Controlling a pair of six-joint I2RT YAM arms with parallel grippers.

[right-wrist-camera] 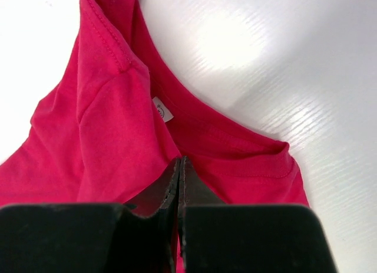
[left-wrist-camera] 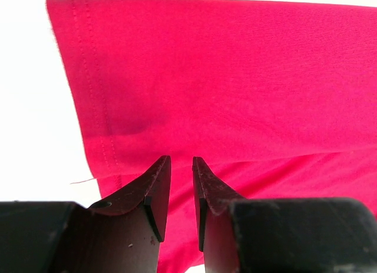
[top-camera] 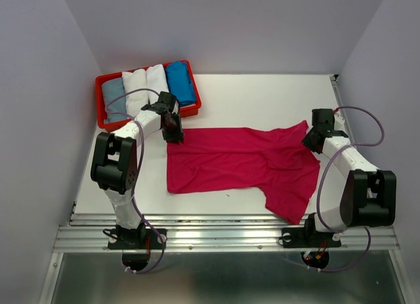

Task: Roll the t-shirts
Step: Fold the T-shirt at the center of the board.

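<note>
Pink tee lies flat on the desk, seemingly folded lengthwise, with its hem to the left and its collar to the right. Four rolled tees sit in the tray. Left claw hangs over the hem, jaws slightly apart, nothing pinched. Right claw is closed at the collar; whether it nips cloth I cannot tell. To roll well, take both layers squarely at one end, keep the edges aligned and the turns tight.
</note>
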